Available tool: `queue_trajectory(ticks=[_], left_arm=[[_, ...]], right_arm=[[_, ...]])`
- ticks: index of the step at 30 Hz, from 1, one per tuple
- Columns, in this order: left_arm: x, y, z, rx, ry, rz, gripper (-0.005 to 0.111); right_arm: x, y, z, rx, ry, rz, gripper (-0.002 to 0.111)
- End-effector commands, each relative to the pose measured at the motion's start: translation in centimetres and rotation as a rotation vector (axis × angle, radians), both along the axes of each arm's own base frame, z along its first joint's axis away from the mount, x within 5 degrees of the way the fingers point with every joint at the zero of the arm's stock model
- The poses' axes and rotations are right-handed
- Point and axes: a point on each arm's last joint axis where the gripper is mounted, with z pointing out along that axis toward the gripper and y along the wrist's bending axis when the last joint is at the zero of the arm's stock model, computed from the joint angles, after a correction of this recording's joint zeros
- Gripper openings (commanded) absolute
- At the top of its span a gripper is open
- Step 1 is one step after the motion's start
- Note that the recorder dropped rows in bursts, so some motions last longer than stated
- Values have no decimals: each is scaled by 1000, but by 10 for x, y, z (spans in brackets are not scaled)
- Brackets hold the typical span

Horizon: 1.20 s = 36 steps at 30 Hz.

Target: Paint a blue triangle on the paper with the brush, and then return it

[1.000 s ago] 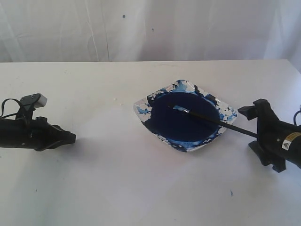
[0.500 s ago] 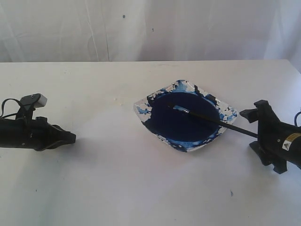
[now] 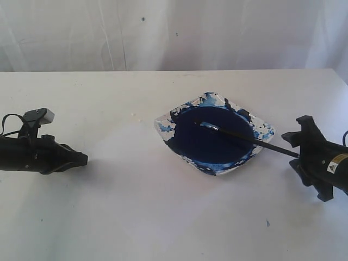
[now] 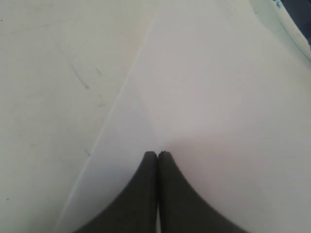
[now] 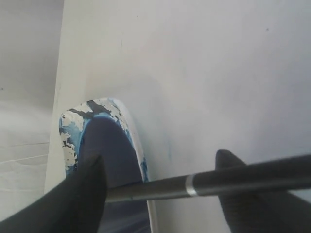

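Right end effector (image 3: pixel 291 152), jaws apart, straddles the handle end of the brush (image 3: pixel 239 137) just outside the paint dish (image 3: pixel 161 124). Its shaft slants across the dish, bristles inside, well apart from the closed left end effector (image 3: pixel 81 159).

Dish (image 3: pixel 265 132): white rim blotched light and dark blue; centre solid navy.
Brush (image 3: pixel 244 139): black stick, silver band, pale blue tip.
Paper (image 4: pixel 218 107): plain white.
Table (image 4: pixel 48 73): off-white, faint grey scuffs.
Speck (image 3: pixel 267 222): dark blue, near right.
Left gripper (image 3: pixel 82 159): black.
Right gripper (image 3: pixel 291 151): black, with a yellow label.
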Motion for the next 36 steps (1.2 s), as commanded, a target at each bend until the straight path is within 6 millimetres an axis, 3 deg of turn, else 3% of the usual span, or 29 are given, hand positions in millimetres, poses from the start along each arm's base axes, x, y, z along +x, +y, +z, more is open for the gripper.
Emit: queue_trajectory(ticks=[1, 19, 36], left_arm=[[-1, 1, 1, -12, -1, 16, 0], [-1, 1, 1, -12, -1, 16, 0], [-1, 1, 1, -12, -1, 16, 0]], right_arm=[[0, 0, -1, 2, 2, -5, 55], [0, -6, -5, 3, 61, -93, 17], [5, -8, 3, -16, -47, -94, 13]])
